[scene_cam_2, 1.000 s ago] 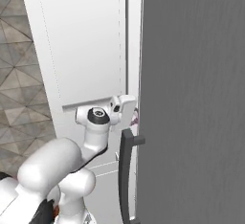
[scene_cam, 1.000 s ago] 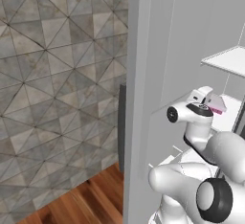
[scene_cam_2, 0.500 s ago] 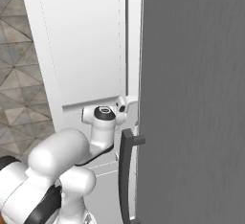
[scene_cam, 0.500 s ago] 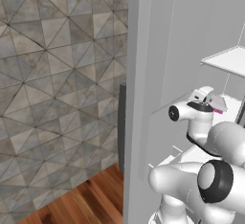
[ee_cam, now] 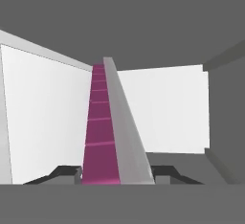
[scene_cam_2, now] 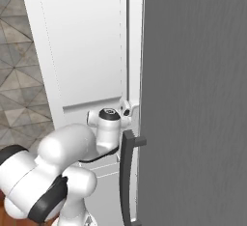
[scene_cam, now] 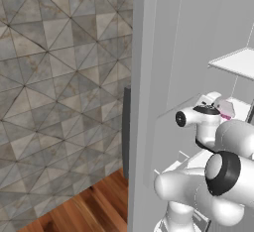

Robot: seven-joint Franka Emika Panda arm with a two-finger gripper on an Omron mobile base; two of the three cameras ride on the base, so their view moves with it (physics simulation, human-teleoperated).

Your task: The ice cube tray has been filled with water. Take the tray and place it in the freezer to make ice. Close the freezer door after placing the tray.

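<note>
Two dark fingertips are showing at the bottom of the hand view, clamping the gripper on the ice cube tray, which is standing on edge between them and running up the middle of the frame, magenta face to the left, grey edge to the right. White inner walls of the freezer are lying behind it on both sides. At the right of the left base view the tray's pink edge is peeking past the white arm, below a white shelf at the upper right. At the left of the right base view, the freezer door is standing open.
</note>
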